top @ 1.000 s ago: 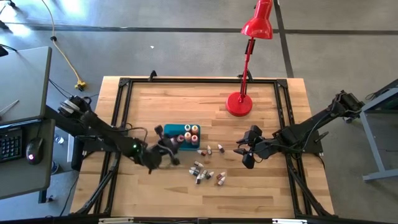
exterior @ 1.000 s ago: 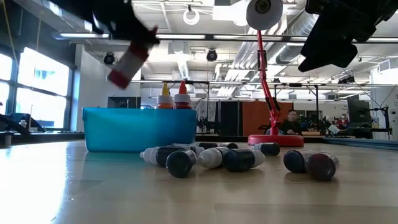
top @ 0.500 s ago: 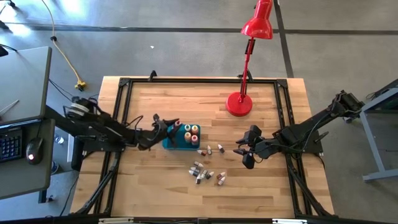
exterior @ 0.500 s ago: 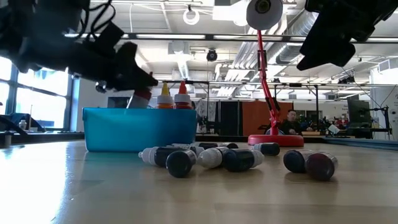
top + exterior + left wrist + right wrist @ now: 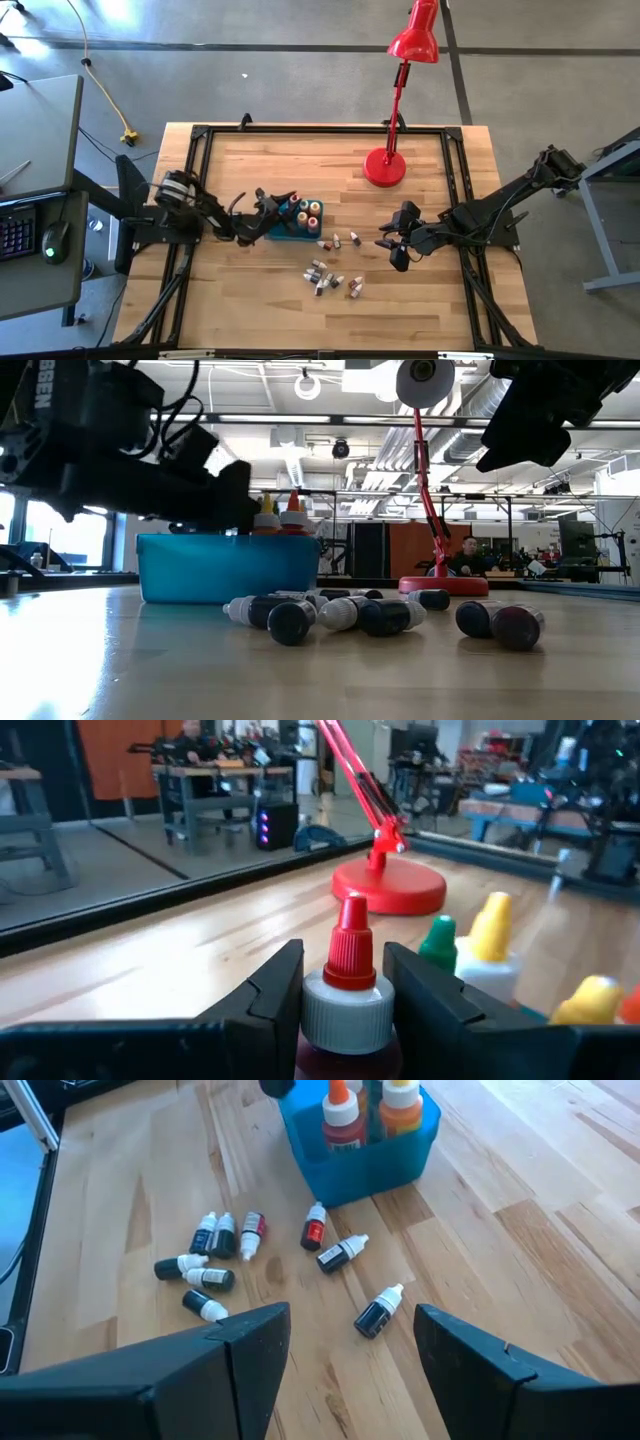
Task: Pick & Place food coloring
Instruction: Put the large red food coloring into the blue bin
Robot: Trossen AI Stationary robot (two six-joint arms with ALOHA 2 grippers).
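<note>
A blue tub (image 5: 290, 237) stands mid-table with several food coloring bottles upright in it, among them green-capped (image 5: 438, 940) and yellow-capped (image 5: 492, 932) ones. My left gripper (image 5: 270, 212) reaches over the tub's left end, shut on a red-capped bottle (image 5: 350, 982). More bottles (image 5: 328, 272) lie loose on the wood to the near right of the tub. My right gripper (image 5: 392, 250) hangs open above the table, right of them, with nothing between its fingers. My left gripper pinches the red-capped bottle at its white collar (image 5: 348, 1012), just below the red tip, between its two fingers (image 5: 275, 995). The fingers come in level from the table's left. The bottle stands upright at about the height of its neighbours. Its lower body is out of the picture.
A red desk lamp (image 5: 385, 167) stands on its round base at the far right of the table. A black frame (image 5: 200, 135) runs along the table's edges. Bare wood lies toward the near edge.
My left gripper has carried the red-capped bottle from above the table just near-left of the tub toward the far edge and down to the tub's left end. It has rolled, so the bottle has gone from tilted to upright.
</note>
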